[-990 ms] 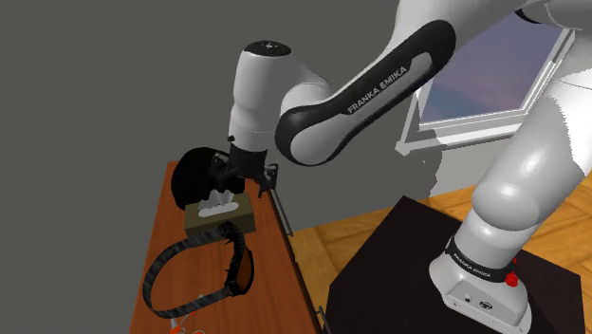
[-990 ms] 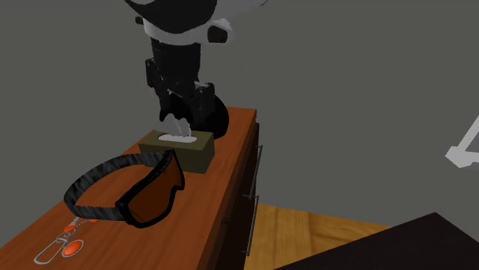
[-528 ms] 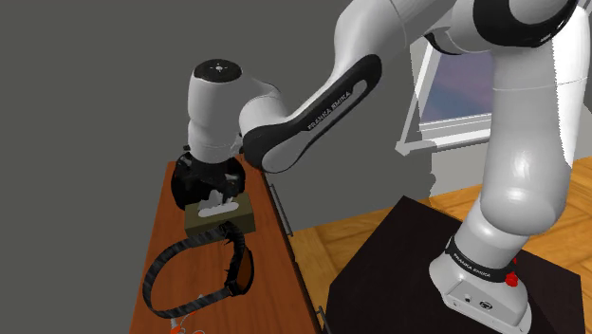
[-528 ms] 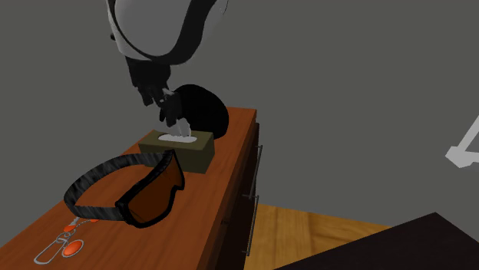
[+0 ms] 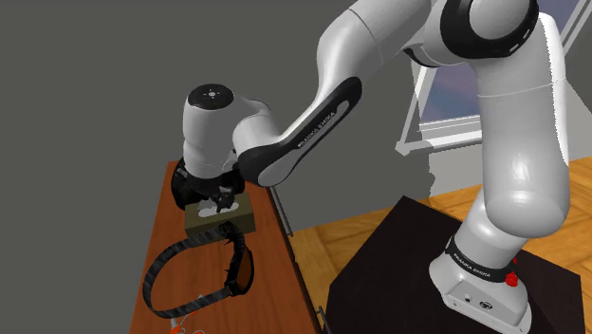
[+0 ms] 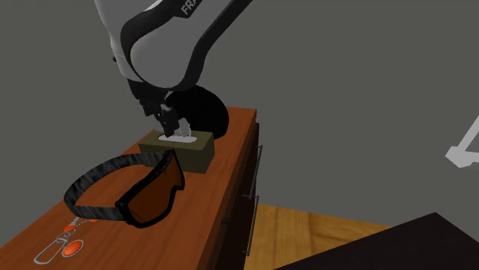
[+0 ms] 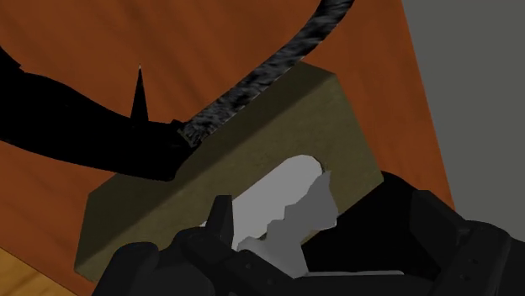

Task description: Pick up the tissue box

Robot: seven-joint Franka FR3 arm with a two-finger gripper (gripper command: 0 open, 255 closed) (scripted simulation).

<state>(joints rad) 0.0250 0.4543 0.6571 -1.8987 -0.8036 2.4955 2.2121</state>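
Tissue box (image 5: 223,221) on cabinet top (image 5: 169,228) — goggles (image 5: 240,270) just beside, claw (image 5: 224,202) directly above

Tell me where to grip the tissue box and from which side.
Probably across its narrow width, on the two long walls, from above: the tissue box lies flat with the tissue standing mid-top. The goggles strap sits close by one long wall.

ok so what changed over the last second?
The arm swung toward the shoulder view's left and folded lower, easing the tool slightly further down onto the white tissue atop the tissue box. Whether it has gripped cannot be told. The box, goggles and black rounded object stayed put on the wooden cabinet.
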